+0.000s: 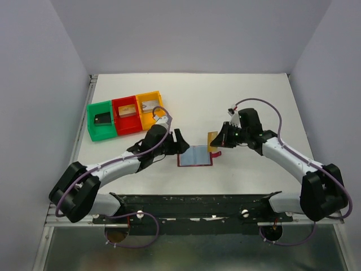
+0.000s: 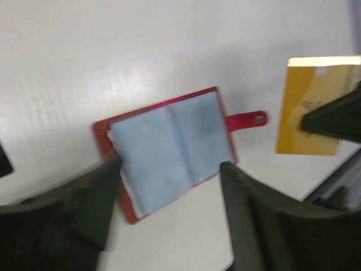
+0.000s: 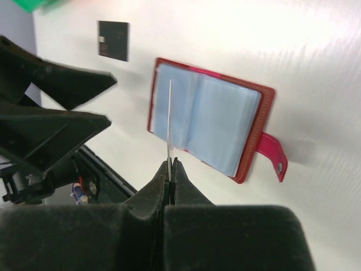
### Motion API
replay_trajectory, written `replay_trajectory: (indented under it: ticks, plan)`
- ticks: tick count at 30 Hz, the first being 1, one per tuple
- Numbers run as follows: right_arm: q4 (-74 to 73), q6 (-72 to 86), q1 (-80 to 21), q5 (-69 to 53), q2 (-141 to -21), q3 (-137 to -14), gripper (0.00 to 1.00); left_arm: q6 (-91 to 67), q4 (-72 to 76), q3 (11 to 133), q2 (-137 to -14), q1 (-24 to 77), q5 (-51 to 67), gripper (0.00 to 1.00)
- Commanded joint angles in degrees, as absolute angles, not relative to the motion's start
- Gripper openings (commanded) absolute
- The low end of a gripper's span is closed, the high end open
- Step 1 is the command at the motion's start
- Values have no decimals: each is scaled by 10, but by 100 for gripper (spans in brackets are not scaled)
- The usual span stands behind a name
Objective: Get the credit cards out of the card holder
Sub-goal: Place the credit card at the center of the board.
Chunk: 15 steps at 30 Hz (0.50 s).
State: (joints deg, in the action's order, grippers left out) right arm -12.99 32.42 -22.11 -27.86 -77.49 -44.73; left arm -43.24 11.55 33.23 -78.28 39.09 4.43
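The maroon card holder (image 1: 195, 156) lies open on the table, its light blue pockets facing up (image 2: 169, 151) and its snap tab (image 2: 246, 120) pointing right. My right gripper (image 1: 219, 140) is shut on a gold-orange credit card (image 2: 312, 105), held upright just off the holder's right edge. The right wrist view shows this card edge-on (image 3: 170, 121) between the closed fingertips (image 3: 171, 162). My left gripper (image 2: 170, 164) hovers open over the holder's far-left corner with nothing between its fingers. A black credit card (image 3: 113, 40) lies flat on the table beyond the holder.
Green (image 1: 95, 131), red (image 1: 130, 128) and yellow (image 1: 148, 121) trays stand in a row at the back left. A black card (image 1: 103, 119) lies in the green tray and a gold-tan one (image 1: 127, 110) in the red tray. The dark base rail (image 1: 192, 202) runs along the near edge.
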Motion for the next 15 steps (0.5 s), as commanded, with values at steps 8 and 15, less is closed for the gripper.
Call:
replay_trajectory:
  ticks: [8,15]
  plan:
    - [-93,240,-243,-447,-673,-440,1,-402,125,321,-614,388,85,85]
    - [-112,185,-326,-520,-673,-465,0,-413,274,250,-568,385,196,78]
